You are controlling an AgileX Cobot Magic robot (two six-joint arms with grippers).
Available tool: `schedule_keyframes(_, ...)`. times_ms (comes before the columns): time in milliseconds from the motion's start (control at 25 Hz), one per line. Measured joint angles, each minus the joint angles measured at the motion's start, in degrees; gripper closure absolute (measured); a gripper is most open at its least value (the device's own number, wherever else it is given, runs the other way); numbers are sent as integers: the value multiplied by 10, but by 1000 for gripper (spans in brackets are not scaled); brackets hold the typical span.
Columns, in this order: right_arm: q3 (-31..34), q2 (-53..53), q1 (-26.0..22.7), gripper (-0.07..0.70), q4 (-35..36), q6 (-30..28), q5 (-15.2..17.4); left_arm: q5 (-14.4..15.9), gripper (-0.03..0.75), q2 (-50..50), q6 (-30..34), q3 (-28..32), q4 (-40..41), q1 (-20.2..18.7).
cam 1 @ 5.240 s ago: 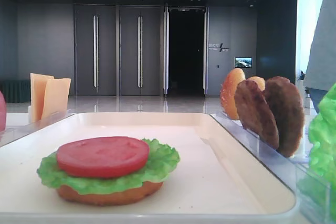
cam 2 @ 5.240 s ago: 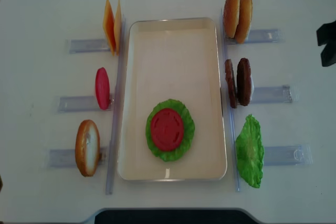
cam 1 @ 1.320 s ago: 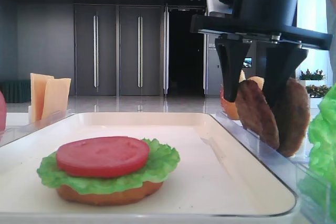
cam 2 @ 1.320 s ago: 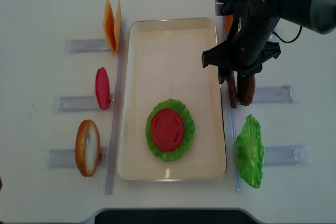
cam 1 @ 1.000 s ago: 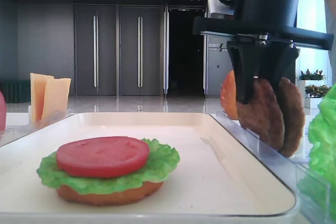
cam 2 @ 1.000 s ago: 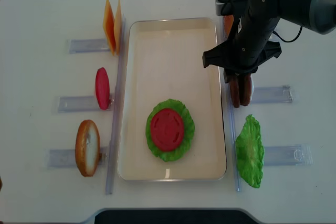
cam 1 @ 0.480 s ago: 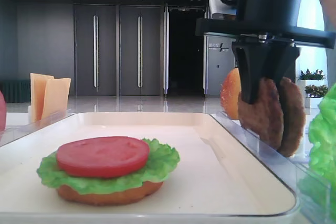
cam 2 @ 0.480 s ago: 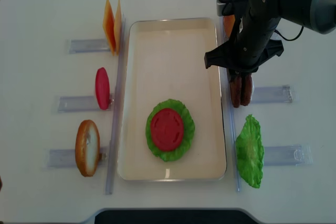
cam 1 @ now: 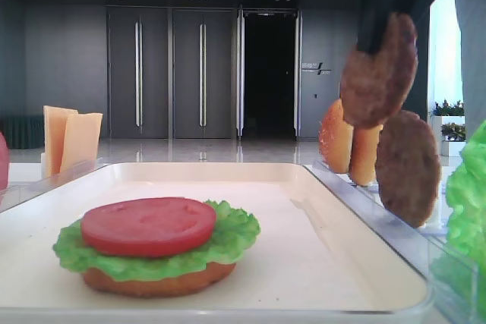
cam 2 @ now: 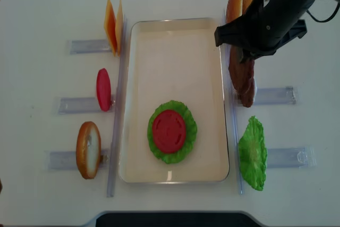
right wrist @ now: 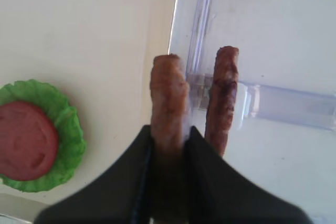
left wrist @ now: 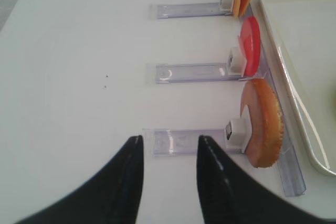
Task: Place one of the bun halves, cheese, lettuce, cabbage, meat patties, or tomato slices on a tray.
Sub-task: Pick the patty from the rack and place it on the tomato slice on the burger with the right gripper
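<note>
Landmark = tray (cam 2: pixel 175 30), cream-white rect w/ rounded corners + low raised rim. On it, toward the near end: stack of glossy bun half (cam 1: pixel 156 282) at bottom, frilly green lettuce (cam 2: pixel 187 131), flat matte red tomato slice (cam 2: pixel 169 130) on top.

Right gripper (right wrist: pixel 169 137): dark fingers pinched narrow on one meat patty (right wrist: pixel 168 95), a grainy brown disc held on edge, lifted above the tray's right rim. 2nd patty (right wrist: pixel 222 103) stands upright just beside it in a clear plastic rack (right wrist: pixel 286 106) right of the tray. In the low front view the gripper is cut off at the top edge; only the finger ends show over the patty.

Right of tray also: two bun halves (cam 2: pixel 239 5) upright at far end, loose lettuce leaf (cam 2: pixel 252 153) near end.

Left of tray: thin square cheese slices (cam 2: pixel 112 25), red tomato disc (cam 2: pixel 103 89), bun half (cam 2: pixel 88 149), all on edge in clear racks.

Left gripper (left wrist: pixel 168 182): blurry dark fingers apart, nothing between, over bare white table (left wrist: pixel 79 77) well left of the tray
</note>
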Motion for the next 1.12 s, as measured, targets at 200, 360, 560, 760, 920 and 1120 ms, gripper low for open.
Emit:
schedule_keyframes(200, 0, -29, 0, 497, 1, 0, 11, 0, 451, 0, 0, 0, 0, 0)
schedule_keyframes(360, 0, -31, 0, 497, 2, 0, 17, 0, 451, 0, 0, 0, 0, 0)
schedule_keyframes(560, 0, -31, 0, 497, 6, 1, 21, 0, 451, 0, 0, 0, 0, 0)
schedule_keyframes(760, 0, -31, 4, 497, 23, 1, 55, 0, 451, 0, 0, 0, 0, 0)
schedule_keyframes(920, 0, -31, 41, 497, 15, 20, 91, 0, 451, 0, 0, 0, 0, 0)
schedule_keyframes(1120, 0, -31, 117, 497, -1, 66, 105, 0, 451, 0, 0, 0, 0, 0)
